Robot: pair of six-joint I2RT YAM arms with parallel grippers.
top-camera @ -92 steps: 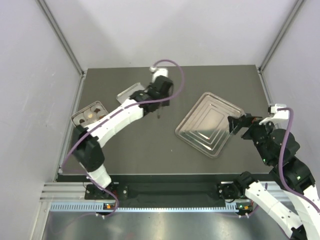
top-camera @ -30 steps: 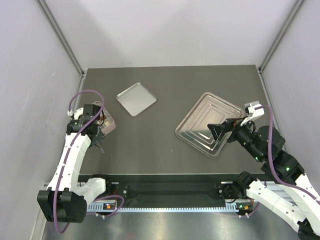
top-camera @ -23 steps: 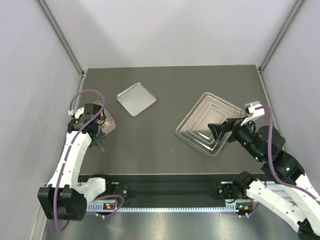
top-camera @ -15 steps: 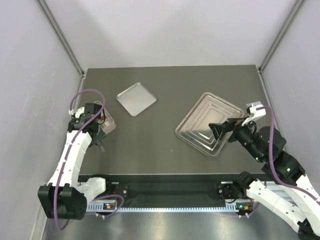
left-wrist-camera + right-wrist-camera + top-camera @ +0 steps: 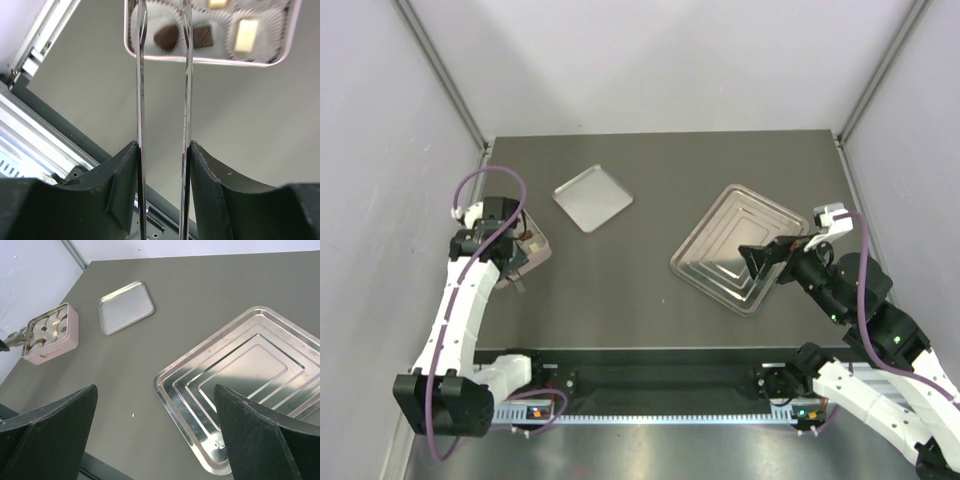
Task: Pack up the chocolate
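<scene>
An open pink tin (image 5: pixel 210 59) holds the chocolate in white paper cups: two dark brown pieces (image 5: pixel 166 37) and cream-white pieces (image 5: pixel 245 35). The tin also shows in the top view (image 5: pixel 538 250) and in the right wrist view (image 5: pixel 50 332). My left gripper (image 5: pixel 164 150) is shut on metal tweezers (image 5: pixel 186 90). The tweezers' two blades stand apart, and their tips reach over the tin on either side of one dark piece. In the top view my left gripper (image 5: pixel 508 263) is at the tin's near-left side. My right gripper (image 5: pixel 157 440) is wide open and empty, above the table.
A large stepped steel tray (image 5: pixel 738 250) lies right of centre, with my right gripper (image 5: pixel 765 262) over its near-right part. A small flat metal lid (image 5: pixel 592 197) lies at the back left. The table's left rail (image 5: pixel 35 47) runs close to the tin.
My left arm swung back from the lid to the tin, and in the last second its wrist shifted back, bringing the tweezers over the tin. My right gripper moved over the tray, then stayed still.
</scene>
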